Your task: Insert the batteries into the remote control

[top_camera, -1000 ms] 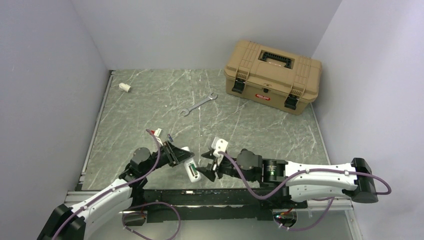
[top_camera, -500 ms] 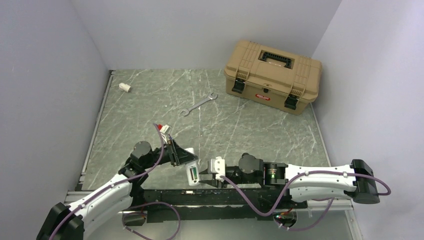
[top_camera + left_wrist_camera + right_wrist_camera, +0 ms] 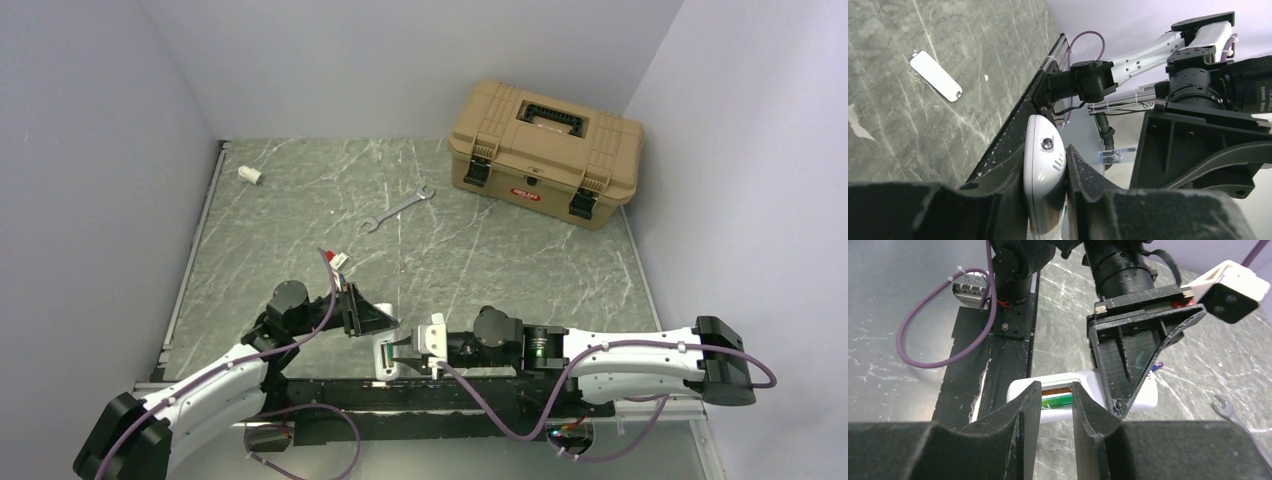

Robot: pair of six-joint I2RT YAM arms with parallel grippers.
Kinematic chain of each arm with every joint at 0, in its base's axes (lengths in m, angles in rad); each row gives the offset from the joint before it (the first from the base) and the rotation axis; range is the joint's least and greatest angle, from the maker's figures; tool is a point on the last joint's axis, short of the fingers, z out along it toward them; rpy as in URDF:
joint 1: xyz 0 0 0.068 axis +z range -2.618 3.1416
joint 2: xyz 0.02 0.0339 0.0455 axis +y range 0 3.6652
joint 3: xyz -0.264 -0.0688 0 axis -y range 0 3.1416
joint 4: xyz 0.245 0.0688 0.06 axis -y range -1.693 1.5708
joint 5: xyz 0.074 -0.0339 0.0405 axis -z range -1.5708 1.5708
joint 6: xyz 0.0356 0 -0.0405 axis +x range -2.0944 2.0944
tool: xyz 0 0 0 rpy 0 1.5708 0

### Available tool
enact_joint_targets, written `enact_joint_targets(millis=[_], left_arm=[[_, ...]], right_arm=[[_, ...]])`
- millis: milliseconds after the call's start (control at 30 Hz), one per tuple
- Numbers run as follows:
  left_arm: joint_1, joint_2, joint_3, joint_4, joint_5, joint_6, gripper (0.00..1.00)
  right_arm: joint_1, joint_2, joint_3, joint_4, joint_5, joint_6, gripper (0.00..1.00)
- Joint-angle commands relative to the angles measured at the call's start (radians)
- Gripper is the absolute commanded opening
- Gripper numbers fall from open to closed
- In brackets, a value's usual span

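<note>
Clamping the remote (image 3: 1044,145) tight between its fingers, the left gripper (image 3: 1046,172) holds it at the near edge of the table (image 3: 300,220), about midway across and just above the black rail (image 3: 330,388). In the left wrist view the remote's rounded end sticks out past the fingertips, showing a small round dot and a few short slots. From the right the right gripper (image 3: 1055,386) points at the remote's open recess. Its fingers stand a narrow gap apart with nothing seen pinched between them, and whether the tips touch the remote cannot be told. Through that gap the green battery (image 3: 1057,401) shows, lying lengthwise in the recess with a brown strip along its far side. One broad black finger of the left gripper crosses the remote to the right of the recess. Past that finger's edge a small blue-purple tip (image 3: 1157,366) peeks out low over the table, with too little of it showing to say what it is. A flat white tab (image 3: 936,75) lies alone on the table, apart from both grippers. Farther off, a metal wrench (image 3: 397,209) lies near the middle of the table. A tan toolbox (image 3: 545,150) with its lid shut sits at the far right corner. A short white tube stub (image 3: 249,175) rests at the far left, near the wall.
</note>
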Motion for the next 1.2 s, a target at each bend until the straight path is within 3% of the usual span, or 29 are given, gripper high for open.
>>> enact_joint_targets(millis=[0,1167], left_arm=[[-0.01,0.005,0.053,0.077,0.038,0.01,0.0],[-0.068,0.058,0.056,0.212,0.058,-0.016,0.0]], right_arm=[[0.003,0.028,0.016,0.075,-0.034,-0.026,0.32],[-0.007,0.058,0.028,0.061,-0.013,-0.069,0.29]])
